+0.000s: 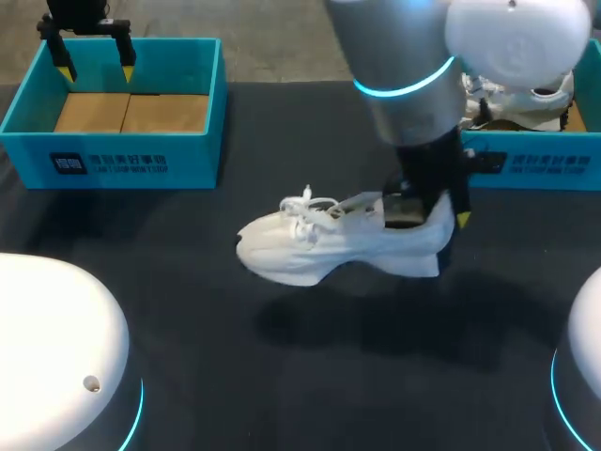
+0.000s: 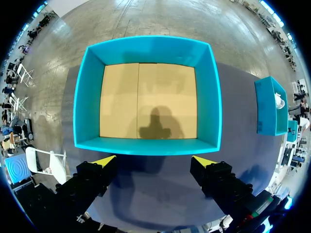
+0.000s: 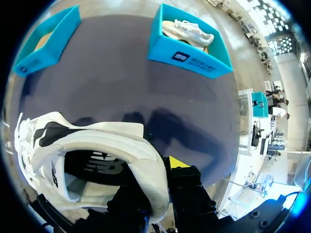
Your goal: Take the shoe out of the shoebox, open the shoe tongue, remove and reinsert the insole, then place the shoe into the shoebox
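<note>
Held in the air, white laced shoe

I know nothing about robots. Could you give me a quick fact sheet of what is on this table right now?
table: dark surface
white shoe: held in the air above mid-table, outside both boxes
right fingers: pinching the shoe's heel rim
left fingers: open, holding nothing, above the left box
left box: teal, empty, cardboard floor showing
right box: teal, holds a second shoe, also white
</note>
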### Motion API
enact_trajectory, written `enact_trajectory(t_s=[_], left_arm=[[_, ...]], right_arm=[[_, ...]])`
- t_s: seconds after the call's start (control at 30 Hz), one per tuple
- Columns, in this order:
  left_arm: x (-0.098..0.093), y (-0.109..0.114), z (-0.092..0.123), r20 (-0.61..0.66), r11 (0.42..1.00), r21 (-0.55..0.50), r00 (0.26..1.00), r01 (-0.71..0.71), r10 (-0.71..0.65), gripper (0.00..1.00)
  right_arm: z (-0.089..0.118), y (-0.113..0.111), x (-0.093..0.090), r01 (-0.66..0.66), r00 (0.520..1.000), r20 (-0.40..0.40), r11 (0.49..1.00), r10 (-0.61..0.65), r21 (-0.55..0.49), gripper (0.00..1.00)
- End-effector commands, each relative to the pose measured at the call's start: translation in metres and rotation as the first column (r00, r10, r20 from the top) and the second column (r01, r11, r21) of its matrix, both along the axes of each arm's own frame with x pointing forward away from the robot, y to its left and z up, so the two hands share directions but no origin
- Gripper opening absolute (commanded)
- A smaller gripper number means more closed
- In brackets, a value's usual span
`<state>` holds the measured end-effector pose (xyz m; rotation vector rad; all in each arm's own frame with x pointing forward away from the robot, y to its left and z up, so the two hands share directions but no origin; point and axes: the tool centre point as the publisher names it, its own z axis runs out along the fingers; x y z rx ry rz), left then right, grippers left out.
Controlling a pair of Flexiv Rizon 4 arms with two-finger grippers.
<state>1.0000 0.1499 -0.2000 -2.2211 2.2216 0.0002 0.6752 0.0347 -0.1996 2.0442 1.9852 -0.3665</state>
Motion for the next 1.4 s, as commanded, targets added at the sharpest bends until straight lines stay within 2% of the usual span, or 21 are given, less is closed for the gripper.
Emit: enact_trajectory(t_s=[0.03,0.3,0.63,1.0,1.2,1.37,1.4], left_arm=[[0.0,0.0,0.0,0.0,1.0,0.0,1.0,0.0,0.0,1.0],[0.0,0.0,0.0,0.0,1.0,0.0,1.0,0.0,0.0,1.0],[0.0,0.0,0.0,0.0,1.0,0.0,1.0,0.0,0.0,1.0],[0.0,0.0,0.0,0.0,1.0,0.0,1.0,0.0,0.0,1.0],[0.0,0.0,0.0,0.0,1.0,0.0,1.0,0.0,0.0,1.0],[0.0,0.0,0.0,0.0,1.0,0.0,1.0,0.0,0.0,1.0],[0.0,0.0,0.0,0.0,1.0,0.0,1.0,0.0,0.0,1.0]], right_arm=[[-0.011,0.022,0.005,-0.008,1.0,-0.012,1.0,0.007,-0.021,0.0],[-0.025,0.037,0.015,-0.022,1.0,0.006,1.0,0.022,0.007,0.0],[-0.06,0.04,0.025,-0.034,0.999,0.007,0.998,0.034,0.055,0.0],[-0.118,0.038,0.042,-0.018,1.0,-0.005,0.996,0.018,0.084,0.0],[-0.147,0.037,0.049,-0.028,0.999,0.018,0.998,0.027,0.062,0.0],[-0.163,0.035,0.054,-0.021,1.0,0.007,0.999,0.021,0.042,0.0],[-0.172,0.034,0.055,-0.016,1.0,-0.005,0.999,0.017,0.047,0.0]])
